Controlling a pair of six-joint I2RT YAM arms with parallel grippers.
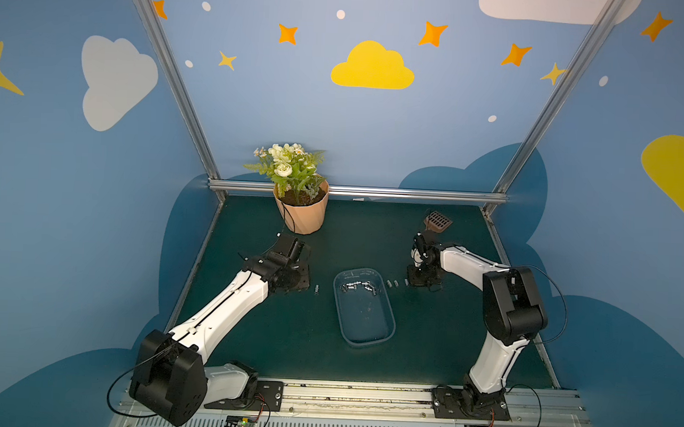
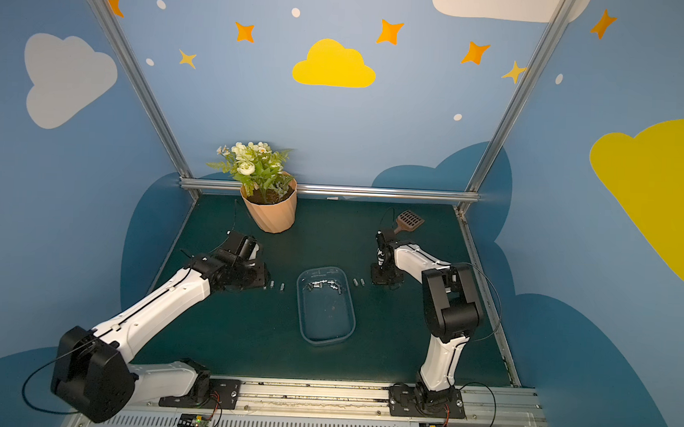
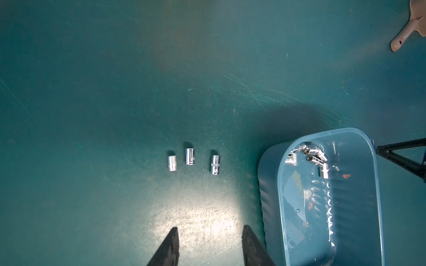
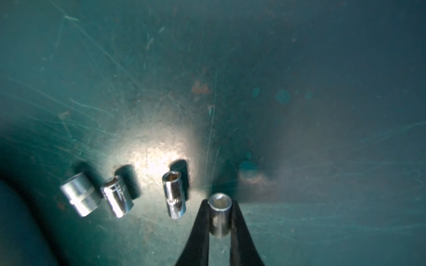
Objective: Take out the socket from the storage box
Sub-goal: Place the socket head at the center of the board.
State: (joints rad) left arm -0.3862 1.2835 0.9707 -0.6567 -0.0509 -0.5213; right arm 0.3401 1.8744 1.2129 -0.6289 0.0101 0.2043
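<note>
**Bench stock: one box, loose sockets, two grippers**

1. Bench (image 1: 271,338): dark green mat, scratched. Both arm bases sit on a rail along the near edge.
2. Box (image 1: 366,344): translucent blue, mid-bench, long sides running near to far. The near half of its floor is bare. The left wrist view shows ribbed walls (image 3: 268,195).
3. Box sockets (image 1: 359,285): a chrome cluster lying against the far wall inside the box, also seen from the left wrist (image 3: 311,156). The exact count is unclear.
4. Left gripper (image 3: 211,230): left of the box's far end, over bare mat. Its fingers are spread with nothing between them.
5. Left row (image 3: 189,156): three sockets on their sides on the mat, between the left gripper and the box, apart from each other and from the box.
6. Right gripper (image 4: 219,203): right of the box's far end, pointing down. Its fingers pinch the held socket by its sides.
7. Held socket (image 4: 220,218): outside the box, open end visible. Whether it touches the mat cannot be told.
8. Right row (image 4: 117,195): three sockets lying on the mat between the box and the right gripper, seen in a top view (image 1: 396,282).
9. Pot (image 1: 302,214): peach, ribbed, with white flowers, at the far edge left of centre.
10. Scoop (image 1: 438,222): brown, slotted, near the far right corner.
</note>
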